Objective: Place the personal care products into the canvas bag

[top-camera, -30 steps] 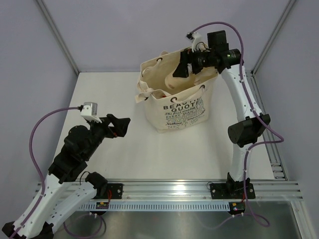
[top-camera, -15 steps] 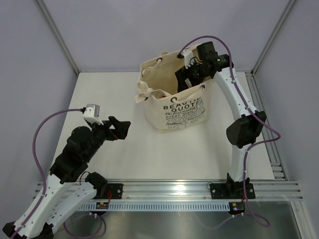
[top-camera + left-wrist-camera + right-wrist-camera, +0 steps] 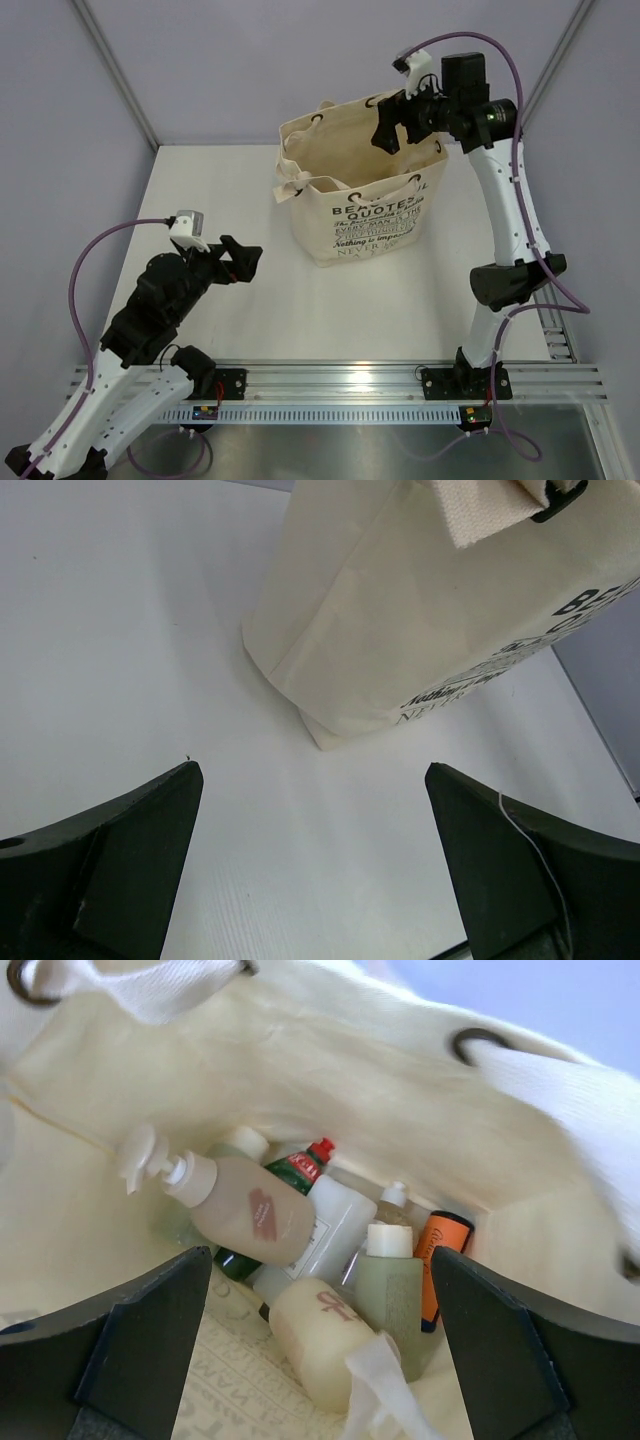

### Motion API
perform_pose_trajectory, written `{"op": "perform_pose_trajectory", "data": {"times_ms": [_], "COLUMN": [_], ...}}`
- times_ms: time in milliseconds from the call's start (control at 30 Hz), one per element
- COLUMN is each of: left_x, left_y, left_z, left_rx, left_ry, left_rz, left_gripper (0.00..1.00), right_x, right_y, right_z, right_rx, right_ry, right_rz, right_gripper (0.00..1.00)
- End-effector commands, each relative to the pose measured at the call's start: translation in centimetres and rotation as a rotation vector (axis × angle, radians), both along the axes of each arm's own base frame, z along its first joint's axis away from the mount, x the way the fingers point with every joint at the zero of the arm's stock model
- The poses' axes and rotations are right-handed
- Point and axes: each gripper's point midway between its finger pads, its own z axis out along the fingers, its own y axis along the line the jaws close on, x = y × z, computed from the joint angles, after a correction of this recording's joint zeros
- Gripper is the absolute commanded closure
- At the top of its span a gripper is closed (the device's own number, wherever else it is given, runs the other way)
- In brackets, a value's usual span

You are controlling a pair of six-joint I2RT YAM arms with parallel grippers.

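Note:
The cream canvas bag (image 3: 365, 210) with black lettering stands upright at the back middle of the table; its side shows in the left wrist view (image 3: 400, 600). My right gripper (image 3: 390, 122) is open and empty above the bag's far rim, looking down into it. Inside lie the personal care products: a beige pump bottle (image 3: 235, 1210), a green bottle with a red cap (image 3: 295, 1170), a white bottle (image 3: 325, 1235), a sage-green tube (image 3: 390, 1290), a cream bottle (image 3: 320, 1345) and an orange bottle (image 3: 440, 1255). My left gripper (image 3: 243, 260) is open and empty over bare table, left of the bag.
The white table (image 3: 250, 200) is walled by grey panels at the back and sides. A metal rail (image 3: 340, 380) runs along the near edge by the arm bases. The bag's rope-like handles (image 3: 295, 185) hang over its left rim.
My right gripper has risen out of the bag's mouth and moved back to the right, empty. The bag has settled more upright. The left arm has barely moved.

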Motion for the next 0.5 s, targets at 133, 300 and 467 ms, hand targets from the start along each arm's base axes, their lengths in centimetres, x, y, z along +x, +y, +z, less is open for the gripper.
{"op": "perform_pose_trajectory", "data": {"times_ms": [133,300,467], "left_x": [-0.1,-0.3,-0.5], "left_y": [0.4,0.9,1.6], "left_z": [0.8,0.6,0.4], "left_rx": [0.008,0.001,-0.014], "left_ry": [-0.024,-0.028,-0.044], "left_rz": [0.007,0.030,0.061], "left_gripper": [0.01,0.01,0.01], "right_x": [-0.5,-1.8,-6.0], "right_y": [-10.9,-19.2,-23.6], "right_z": [10.8,7.7,3.1], "right_rx": [0.235,0.101,-0.039], "right_ry": [-0.177,-0.179,-0.241], "right_rz": [-0.357,-0.703,-0.898], "right_gripper": [0.00,0.01,0.01]}}
